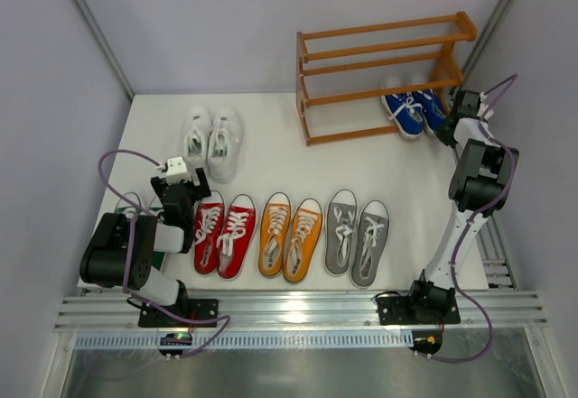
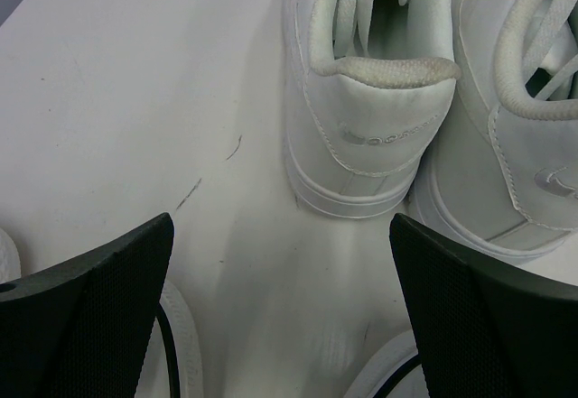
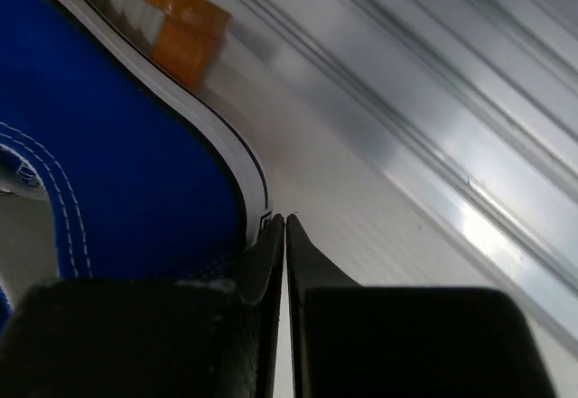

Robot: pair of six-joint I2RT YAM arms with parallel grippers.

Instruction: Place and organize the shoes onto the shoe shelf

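Note:
The wooden shoe shelf (image 1: 379, 73) stands at the back right. The blue pair (image 1: 414, 109) lies on its lowest tier. My right gripper (image 1: 453, 120) is shut and empty, right beside the heel of the right blue shoe (image 3: 108, 163); in the right wrist view the gripper (image 3: 285, 236) touches that shoe's white sole edge. My left gripper (image 1: 183, 184) is open and empty, low over the table just short of the heel of the white pair (image 1: 210, 141). In the left wrist view this gripper (image 2: 284, 326) faces the left white shoe's heel (image 2: 379, 136).
Red (image 1: 223, 234), orange (image 1: 291, 238) and grey (image 1: 357, 236) pairs lie in a row along the near edge. The green pair (image 1: 135, 207) is mostly hidden under my left arm. A shelf leg (image 3: 172, 28) and the metal side rail (image 3: 433, 127) are close to my right gripper.

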